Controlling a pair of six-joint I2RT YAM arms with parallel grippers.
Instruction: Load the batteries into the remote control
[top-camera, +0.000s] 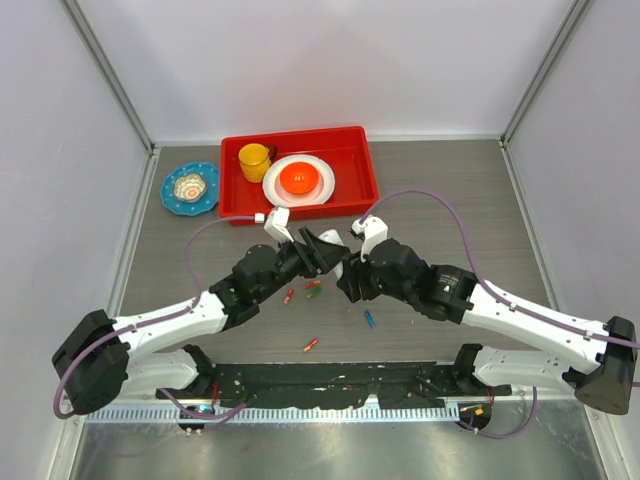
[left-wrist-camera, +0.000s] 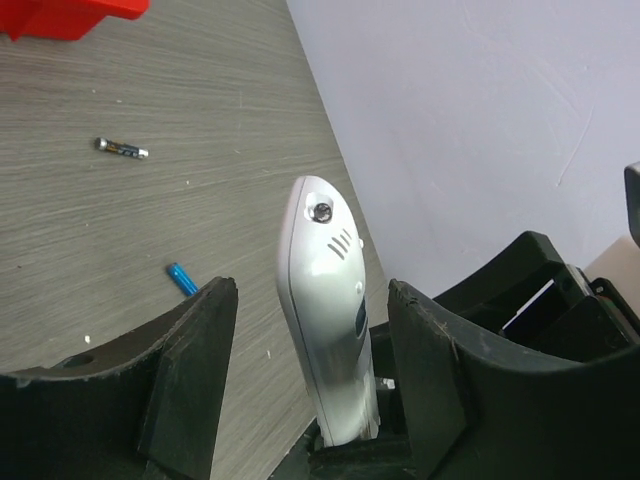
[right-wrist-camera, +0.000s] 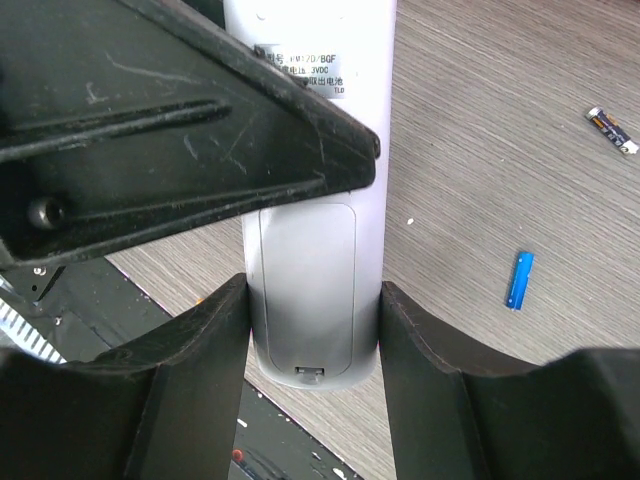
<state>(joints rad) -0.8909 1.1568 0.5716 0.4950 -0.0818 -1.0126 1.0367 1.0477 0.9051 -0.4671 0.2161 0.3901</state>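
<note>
Loading has not begun, by the look of it. The left arm (top-camera: 170, 325) reaches to the middle of the table (top-camera: 450, 200). Its jaws stand spread on either side of the remote control (left-wrist-camera: 322, 300), and the left wrist view shows a sliver of gap on both sides. They are therefore around the remote, not pinching it. The remote sits where the two arms meet, apparently held up off the table. The jaws of the right arm (top-camera: 520, 310) press on both edges of its lower end and carry it. The back cover (right-wrist-camera: 308, 285) is still on with its latch closed, so I judge that nothing is inside yet.

The cells lie loose on the table near the jaws:
- an orange battery (top-camera: 289, 296);
- a red battery (top-camera: 311, 284) just beside a green battery (top-camera: 314, 293);
- a second orange battery (top-camera: 311, 345), nearer the arm bases;
- a blue battery (top-camera: 369, 318), furthest right.

The whole job is left to do: open the cover, pick up the cells, seat them and close it.

The table is grey with a wood grain. At the back a blue plate (top-camera: 170, 200) lies on the left. Next to it a red tray (top-camera: 355, 170) holds a yellow cup (top-camera: 253, 160) and a white plate (top-camera: 326, 190), which has an orange bowl (top-camera: 299, 179) on it. Pale walls close in three sides, with metal strips at the corners.
</note>
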